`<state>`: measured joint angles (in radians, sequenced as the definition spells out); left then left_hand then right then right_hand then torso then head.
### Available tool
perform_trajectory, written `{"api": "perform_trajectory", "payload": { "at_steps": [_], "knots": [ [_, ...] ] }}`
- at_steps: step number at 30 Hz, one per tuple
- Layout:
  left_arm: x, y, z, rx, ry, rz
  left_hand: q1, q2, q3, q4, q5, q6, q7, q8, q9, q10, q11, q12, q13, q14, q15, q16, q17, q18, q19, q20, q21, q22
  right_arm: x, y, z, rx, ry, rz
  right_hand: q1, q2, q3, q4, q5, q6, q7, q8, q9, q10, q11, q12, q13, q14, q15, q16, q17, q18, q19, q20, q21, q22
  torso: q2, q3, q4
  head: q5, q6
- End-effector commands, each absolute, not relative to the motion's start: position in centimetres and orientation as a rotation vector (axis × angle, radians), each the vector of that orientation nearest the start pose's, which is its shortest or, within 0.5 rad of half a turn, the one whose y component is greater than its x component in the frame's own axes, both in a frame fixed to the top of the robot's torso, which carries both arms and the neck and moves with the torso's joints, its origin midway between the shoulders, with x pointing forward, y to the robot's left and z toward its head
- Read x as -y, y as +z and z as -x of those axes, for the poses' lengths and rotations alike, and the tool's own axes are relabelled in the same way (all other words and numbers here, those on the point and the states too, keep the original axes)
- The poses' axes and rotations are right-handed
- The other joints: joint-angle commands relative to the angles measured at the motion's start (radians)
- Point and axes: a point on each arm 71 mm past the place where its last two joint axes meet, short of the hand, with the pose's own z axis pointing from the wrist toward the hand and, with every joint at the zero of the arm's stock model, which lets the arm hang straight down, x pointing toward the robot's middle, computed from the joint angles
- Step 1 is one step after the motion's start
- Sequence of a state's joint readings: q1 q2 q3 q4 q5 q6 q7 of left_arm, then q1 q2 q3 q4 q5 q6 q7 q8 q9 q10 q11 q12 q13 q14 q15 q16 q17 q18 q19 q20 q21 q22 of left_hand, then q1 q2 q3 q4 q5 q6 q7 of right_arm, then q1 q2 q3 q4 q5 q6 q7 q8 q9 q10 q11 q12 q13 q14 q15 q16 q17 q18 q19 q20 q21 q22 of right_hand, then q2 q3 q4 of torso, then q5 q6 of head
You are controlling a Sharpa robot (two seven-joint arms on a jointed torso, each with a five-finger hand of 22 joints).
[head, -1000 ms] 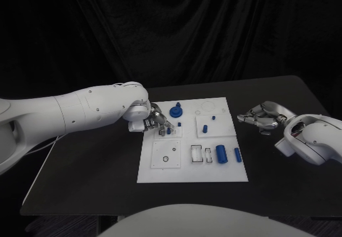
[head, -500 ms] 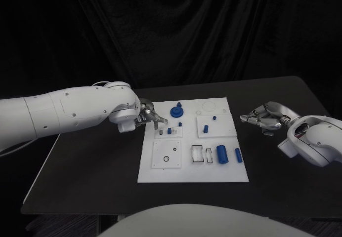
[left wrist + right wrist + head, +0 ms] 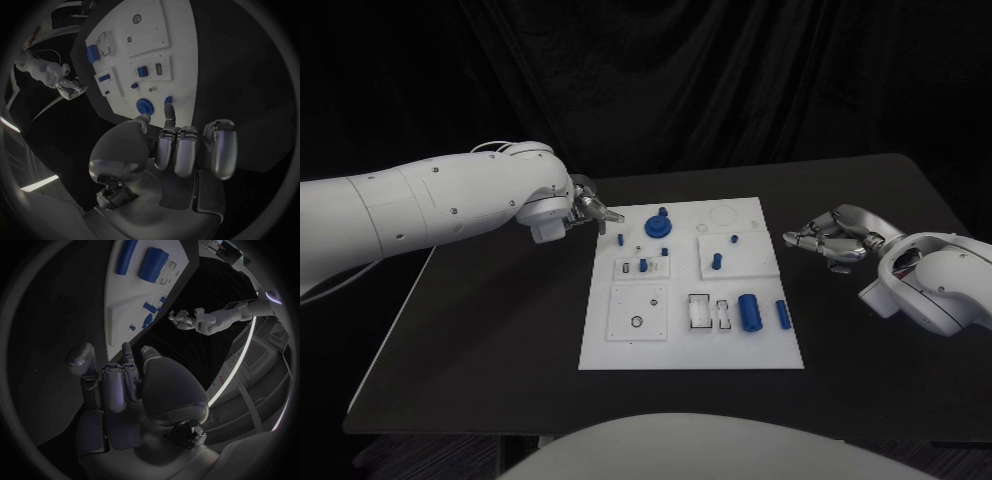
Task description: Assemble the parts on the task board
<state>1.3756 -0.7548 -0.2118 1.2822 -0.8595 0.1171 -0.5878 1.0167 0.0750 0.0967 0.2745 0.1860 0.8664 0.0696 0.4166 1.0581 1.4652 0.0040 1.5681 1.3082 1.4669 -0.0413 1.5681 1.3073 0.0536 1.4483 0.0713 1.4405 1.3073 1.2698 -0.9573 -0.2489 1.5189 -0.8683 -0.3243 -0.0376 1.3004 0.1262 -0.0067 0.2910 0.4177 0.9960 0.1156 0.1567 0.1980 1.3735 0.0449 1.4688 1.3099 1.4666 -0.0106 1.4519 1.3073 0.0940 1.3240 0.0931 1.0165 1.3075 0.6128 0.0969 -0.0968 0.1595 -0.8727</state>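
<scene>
The white task board (image 3: pixel 689 340) lies mid-table, also seen in the left wrist view (image 3: pixel 147 40). A blue round knob (image 3: pixel 658 226) stands near its far left corner, with a small blue peg (image 3: pixel 617 239) beside it. A thick blue cylinder (image 3: pixel 749 311) and a long blue peg (image 3: pixel 780 315) lie at the near right. My left hand (image 3: pixel 589 212) hovers just off the far left corner, holding nothing, thumb and one finger stretched toward the small peg (image 3: pixel 167 101). My right hand (image 3: pixel 829 238) rests right of the board, fingers curled in on nothing.
Another blue peg (image 3: pixel 715 261) sits mid-board, and white slotted blocks (image 3: pixel 700 310) lie left of the cylinder. Bare black table (image 3: pixel 488 340) surrounds the board. My bulky left arm (image 3: pixel 430 215) spans the table's left side.
My left hand has drawn back from the small parts on the board's left half, toward the far left corner. The small blue peg now shows where it was. The right hand has not moved.
</scene>
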Motion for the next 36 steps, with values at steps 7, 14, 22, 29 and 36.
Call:
{"api": "perform_trajectory", "payload": {
  "at_steps": [7,14,22,29,36],
  "knots": [
    [-25.5,-22.3,-54.1,-2.367,-0.214,0.431,0.031,0.003,-0.005,-0.003,0.004,-0.031,0.0,-0.01,-0.003,0.106,-0.004,0.003,0.263,0.104,-0.007,0.003,0.263,-0.006,-0.01,-0.006,-0.012,0.164,27.0,-23.3,-46.6,-1.898,0.756,-0.403,-0.008,-0.002,-0.005,0.0,0.006,0.008,0.002,-0.005,-0.002,-0.002,0.001,-0.002,0.052,0.032,-0.003,-0.004,0.16,0.014,-0.003,0.002,0.003,0.121,0.005,-0.0048,-0.0068,0.005,0.0],
    [-24.9,-22.8,-54.8,-2.36,-0.23,0.427,0.047,0.005,-0.007,-0.009,0.007,-0.047,0.006,-0.025,-0.012,0.106,0.001,0.003,0.263,0.104,-0.003,0.003,0.263,-0.004,-0.017,-0.004,-0.02,0.161,27.1,-23.4,-46.5,-1.901,0.756,-0.405,-0.007,-0.001,-0.004,0.0,0.006,0.007,0.002,-0.005,-0.002,-0.002,0.001,-0.002,0.052,0.032,-0.003,-0.004,0.16,0.014,-0.003,0.002,0.002,0.12,0.006,-0.0051,-0.0085,0.007,0.0],
    [-24.9,-23.3,-55.0,-2.369,-0.22,0.43,0.056,0.008,-0.009,-0.011,0.009,-0.063,0.014,-0.044,-0.022,0.106,0.008,0.003,0.263,0.104,0.003,0.003,0.263,-0.002,-0.025,0.001,-0.03,0.156,27.1,-23.4,-46.4,-1.906,0.758,-0.405,-0.007,-0.001,-0.004,0.0,0.006,0.007,0.002,-0.005,-0.002,-0.002,0.001,-0.002,0.052,0.032,-0.003,-0.004,0.16,0.014,-0.003,0.002,0.002,0.12,0.003,-0.0045,-0.0071,0.006,0.0],
    [-25.0,-23.5,-55.0,-2.375,-0.212,0.434,0.057,0.009,-0.009,-0.011,0.009,-0.063,0.014,-0.045,-0.023,0.106,0.008,0.003,0.263,0.104,0.003,0.003,0.263,-0.001,-0.026,0.001,-0.032,0.155,27.1,-23.4,-46.3,-1.908,0.758,-0.405,-0.007,-0.001,-0.004,0.0,0.006,0.007,0.002,-0.005,-0.002,-0.002,0.001,-0.002,0.052,0.032,-0.003,-0.004,0.16,0.014,-0.003,0.002,0.002,0.12,0.002,-0.0031,-0.0073,0.006,0.0],
    [-25.1,-23.7,-55.0,-2.384,-0.205,0.434,0.058,0.009,-0.009,-0.012,0.009,-0.062,0.014,-0.045,-0.023,0.106,0.008,0.003,0.263,0.104,0.003,0.003,0.263,-0.001,-0.028,0.001,-0.033,0.154,27.1,-23.4,-46.3,-1.91,0.756,-0.406,-0.007,-0.001,-0.004,0.0,0.006,0.007,0.002,-0.005,-0.002,-0.002,0.001,-0.002,0.052,0.032,-0.003,-0.004,0.16,0.014,-0.003,0.002,0.002,0.12,0.001,-0.0006,-0.0043,0.004,0.0]
  ]
}}
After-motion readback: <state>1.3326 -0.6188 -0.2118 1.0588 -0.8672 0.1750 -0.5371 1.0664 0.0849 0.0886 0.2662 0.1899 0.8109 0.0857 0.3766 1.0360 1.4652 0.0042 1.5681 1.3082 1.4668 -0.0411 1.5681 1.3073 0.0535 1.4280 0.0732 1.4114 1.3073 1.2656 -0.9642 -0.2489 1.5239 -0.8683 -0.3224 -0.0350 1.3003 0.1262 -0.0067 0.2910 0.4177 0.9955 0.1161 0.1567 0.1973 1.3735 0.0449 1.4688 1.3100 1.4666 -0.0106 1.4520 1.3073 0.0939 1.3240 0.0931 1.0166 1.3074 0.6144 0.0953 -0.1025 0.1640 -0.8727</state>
